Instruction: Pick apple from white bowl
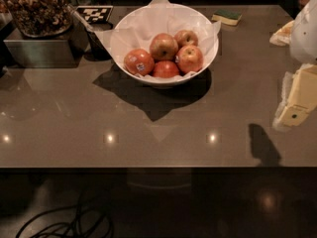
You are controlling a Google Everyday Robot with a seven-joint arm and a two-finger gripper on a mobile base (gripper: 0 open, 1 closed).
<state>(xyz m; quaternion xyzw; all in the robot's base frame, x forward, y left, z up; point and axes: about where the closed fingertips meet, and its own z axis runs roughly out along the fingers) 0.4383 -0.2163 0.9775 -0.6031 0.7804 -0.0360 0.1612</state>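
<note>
The white bowl (130, 31), lined with crumpled white paper, stands at the back middle of the brown table and holds several apples. The apple (190, 58), red with pale streaks and a small pale sticker on its left side, lies at the bowl's right front. An orange apple (138, 62) with a blue-white sticker lies at the left front. A yellower apple (164, 46) with a dark stem pit sits in the middle. My gripper (293, 114), yellowish under a white arm, hangs at the far right edge, well away from the bowl and above the table.
A green-yellow sponge (227, 17) lies behind the bowl to the right. A glass container of snacks (37, 6) on a metal box, a black-and-white tag (94, 14) and a dark cup (99, 41) stand at the back left. Cables (64, 226) lie on the floor.
</note>
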